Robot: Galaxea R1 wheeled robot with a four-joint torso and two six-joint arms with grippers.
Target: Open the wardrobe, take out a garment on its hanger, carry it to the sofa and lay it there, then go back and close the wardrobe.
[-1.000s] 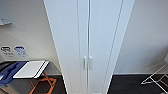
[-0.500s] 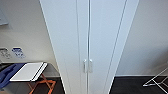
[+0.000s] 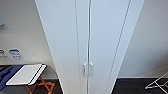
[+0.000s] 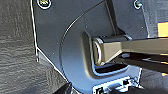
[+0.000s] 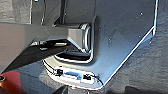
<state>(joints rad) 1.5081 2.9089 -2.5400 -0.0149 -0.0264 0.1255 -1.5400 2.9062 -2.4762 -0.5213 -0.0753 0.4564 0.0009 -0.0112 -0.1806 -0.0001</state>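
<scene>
The wardrobe (image 3: 75,37) stands straight ahead in the head view, tall, narrow and white. Both of its doors are shut, and the seam between them runs down the middle. Two small vertical white handles (image 3: 88,69) sit side by side low on the doors, one on each side of the seam. The shut doors hide the garment and its hanger. In the left wrist view a dark tip of my left gripper (image 4: 65,89) hangs over dark carpet. The right wrist view shows a dark tip of my right gripper (image 5: 63,90) over the same carpet.
A white folding board (image 3: 25,74) on orange crossed legs (image 3: 42,87) stands at the lower left, with a blue cloth (image 3: 7,73) beside it. A white wire drying rack (image 3: 157,83) stands at the lower right. White walls flank the wardrobe, and the floor is dark carpet (image 3: 130,86).
The whole head view has shifted: the camera has come closer to the wardrobe, which now looks larger. The doors stay shut.
</scene>
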